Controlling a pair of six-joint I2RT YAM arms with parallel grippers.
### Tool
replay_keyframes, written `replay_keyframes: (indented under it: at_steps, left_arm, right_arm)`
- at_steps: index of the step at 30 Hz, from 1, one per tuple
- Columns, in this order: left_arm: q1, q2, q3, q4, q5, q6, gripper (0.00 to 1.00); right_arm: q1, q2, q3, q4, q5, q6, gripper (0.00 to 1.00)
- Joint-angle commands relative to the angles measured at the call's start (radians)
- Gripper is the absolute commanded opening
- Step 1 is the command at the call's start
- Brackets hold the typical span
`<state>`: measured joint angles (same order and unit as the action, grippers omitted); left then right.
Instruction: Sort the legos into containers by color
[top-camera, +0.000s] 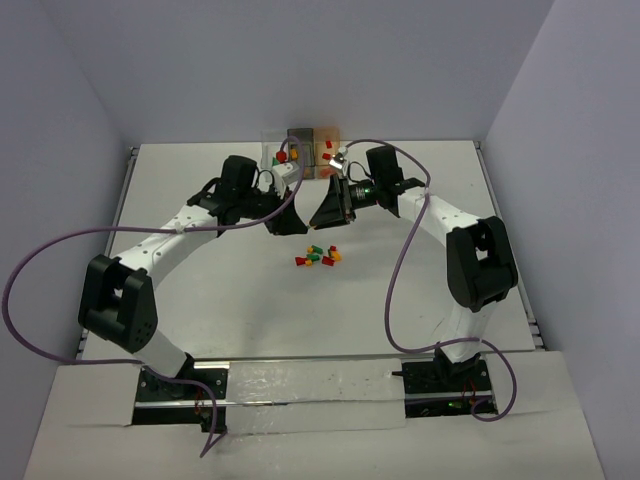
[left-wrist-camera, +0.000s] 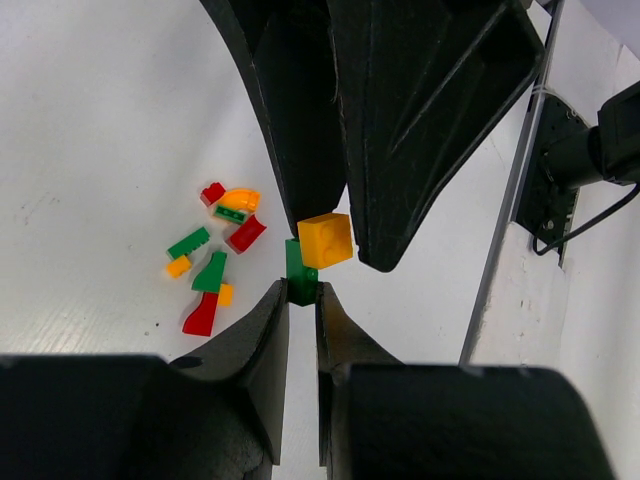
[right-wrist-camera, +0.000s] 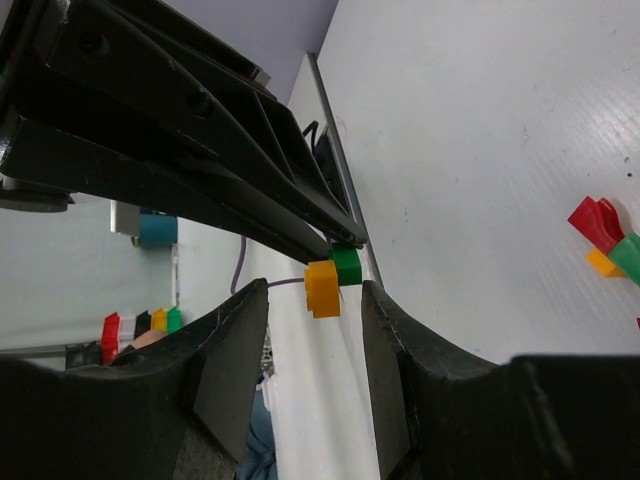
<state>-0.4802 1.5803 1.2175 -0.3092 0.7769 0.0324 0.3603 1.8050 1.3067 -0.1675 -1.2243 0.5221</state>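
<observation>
The left gripper (left-wrist-camera: 300, 300) is clamped on a green brick (left-wrist-camera: 297, 260), pinching it at the very tips. An orange brick (left-wrist-camera: 325, 240) is stuck to that green one and juts out to the side. The right gripper (right-wrist-camera: 315, 292) meets it head-on with its jaws apart. They straddle the orange brick, and its own wrist view shows a gap on each side, so it grips nothing yet.

The pair hangs above the table (top-camera: 250, 310), near the loose pile (top-camera: 320, 256) of red, green and orange pieces. The boxes (top-camera: 300, 140) sit side by side at the far edge.

The likely next move is to pull the two bricks apart, and it is fragile:
- The left hold is a thin tip pinch. If one right jaw lands first, it could twist the pair out of it.
- If the right jaws catch the green brick too, nothing separates.
- A sudden release could flick either brick into the pile or across the table.
- The fingertips of both arms are crowded together, so a small misalignment could knock them into each other.
</observation>
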Motion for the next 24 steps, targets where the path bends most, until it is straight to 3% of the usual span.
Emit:
replay_keyframes:
  at_steps: [1,15,19,24]
  left_arm:
    - [-0.005,-0.028,0.005,0.036,-0.001,-0.015,0.00]
    - [-0.006,-0.018,0.012,0.047,0.013,-0.023,0.00]
    - [-0.005,-0.034,-0.008,0.063,0.015,-0.023,0.01]
    - [-0.006,-0.045,-0.023,0.070,0.003,-0.017,0.00]
  right_arm:
    - [0.008,-0.006,0.000,0.046,-0.029,0.011,0.47]
    - [0.008,-0.005,-0.002,0.044,-0.035,0.004,0.21]
    - [0.007,-0.006,-0.027,0.122,-0.056,0.067,0.01]
    - [0.000,-0.009,-0.060,0.215,-0.077,0.145,0.00]
